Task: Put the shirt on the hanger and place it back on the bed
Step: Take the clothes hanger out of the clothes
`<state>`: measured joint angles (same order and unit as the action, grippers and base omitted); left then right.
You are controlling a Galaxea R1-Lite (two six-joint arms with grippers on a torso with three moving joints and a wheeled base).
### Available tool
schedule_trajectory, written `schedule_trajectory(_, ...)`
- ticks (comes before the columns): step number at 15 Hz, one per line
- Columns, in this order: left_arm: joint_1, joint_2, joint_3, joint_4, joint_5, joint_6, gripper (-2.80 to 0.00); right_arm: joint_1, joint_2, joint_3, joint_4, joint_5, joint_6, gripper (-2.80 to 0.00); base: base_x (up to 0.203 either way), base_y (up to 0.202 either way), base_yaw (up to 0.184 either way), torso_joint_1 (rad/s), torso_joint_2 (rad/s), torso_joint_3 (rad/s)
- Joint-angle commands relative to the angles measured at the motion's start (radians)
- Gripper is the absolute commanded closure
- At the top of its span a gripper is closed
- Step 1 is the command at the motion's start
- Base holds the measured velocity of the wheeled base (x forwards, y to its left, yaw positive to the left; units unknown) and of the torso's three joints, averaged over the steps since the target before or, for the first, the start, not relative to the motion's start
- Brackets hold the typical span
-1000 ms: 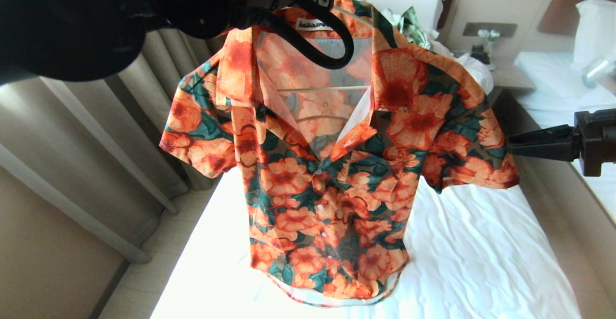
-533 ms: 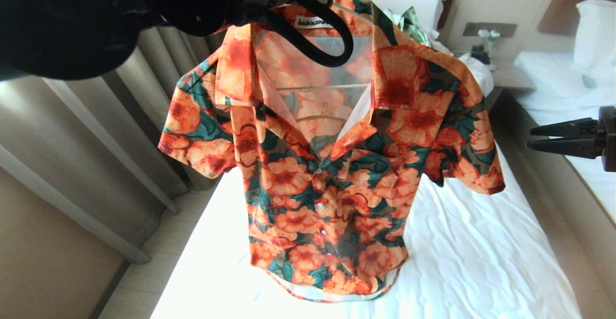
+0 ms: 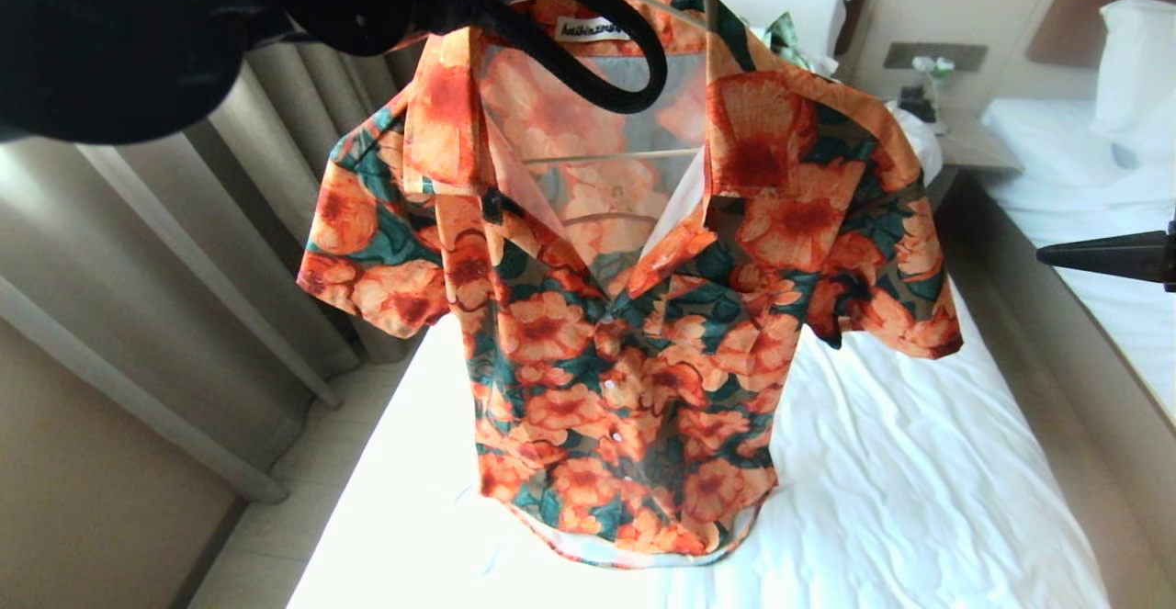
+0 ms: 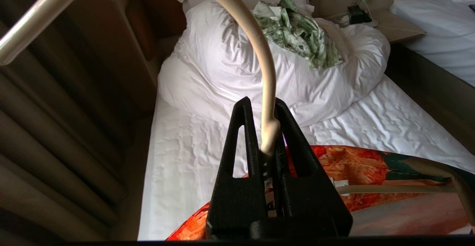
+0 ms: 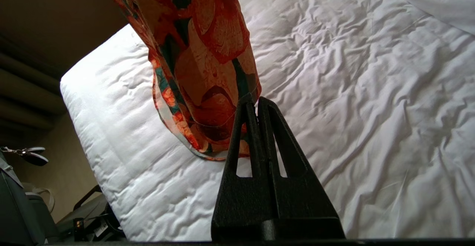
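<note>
Fingers [image 4: 265, 127] of the left gripper clamp the hanger's [image 4: 265, 71] thin hook (right gripper's [image 5: 256, 103] fingers together).

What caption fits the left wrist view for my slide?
Left tool shut on the cream hanger hook, floral shirt below, over the bed.

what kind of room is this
Most likely a twin hotel room: two single beds, the near bed and a second bed, each with white sheets and a padded headboard, a nightstand between them, and floor-length curtains beside the near one.
</note>
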<state>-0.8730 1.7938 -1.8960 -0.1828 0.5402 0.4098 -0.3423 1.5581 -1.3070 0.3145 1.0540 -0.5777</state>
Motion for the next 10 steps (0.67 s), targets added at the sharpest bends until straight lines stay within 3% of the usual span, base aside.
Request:
schedule_trajectory(1,0.002,-0.002,0.000,-0.001,0.006,0.001,0.00,-0.004,-0.006,0.002,0.003,0.006,-0.002,0.00,0.000,0.000,0.000,0.000,0.00,0.000)
schedule_trajectory(10,0.017,-0.005,0.000,-0.012,0.007,0.000,0.00,-0.014,-0.029,0.012,0.005,0.007,-0.001,0.00,0.000,0.000,0.000,0.000,0.00,0.000)
